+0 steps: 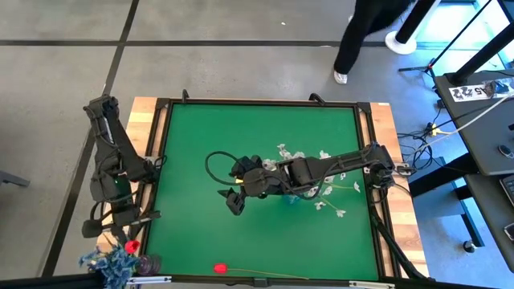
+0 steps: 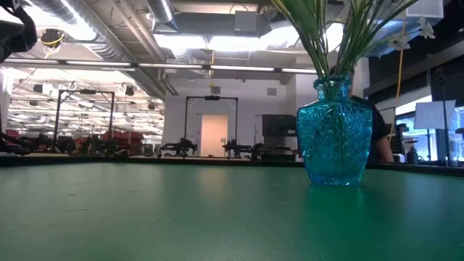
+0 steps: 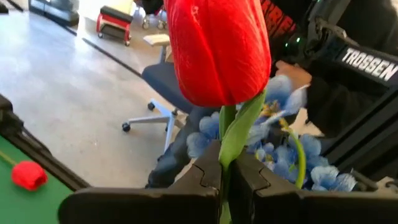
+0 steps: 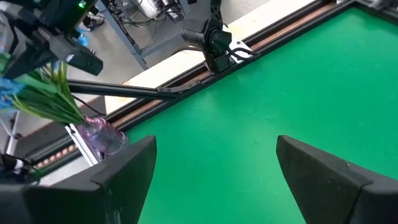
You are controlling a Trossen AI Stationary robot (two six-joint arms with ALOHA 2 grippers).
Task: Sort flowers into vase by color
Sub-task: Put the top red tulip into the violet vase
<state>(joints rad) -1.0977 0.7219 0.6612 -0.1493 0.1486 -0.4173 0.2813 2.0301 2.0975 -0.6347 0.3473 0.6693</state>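
1. Green felt covers the wooden-framed table [image 1: 201,120], with a grey concrete floor around it and a long lit hall behind in the low view.
2. Left gripper [image 3: 225,171], at the lower left of the high view off the table's corner, is pressed together on the green stem of a red tulip [image 3: 217,50], its head upright above the fingers.
3. Just beside it a purple-tinted glass vase [image 4: 99,138] holds blue blossoms [image 1: 108,261].
4. White lettering "TROSSEN" [image 3: 368,62] reads on the dark arm at the left wrist view's upper right.
5. Right gripper [image 1: 234,201] hangs over mid-table, arm stretched in from the right edge, fingers [image 4: 124,180] spread wide and holding nothing.
6. A blue cut-glass vase [image 2: 335,130] right of centre holds the white-blossom sprays [image 1: 325,189].
7. A second red tulip [image 1: 220,268] lies flat near the bottom edge of the high view.
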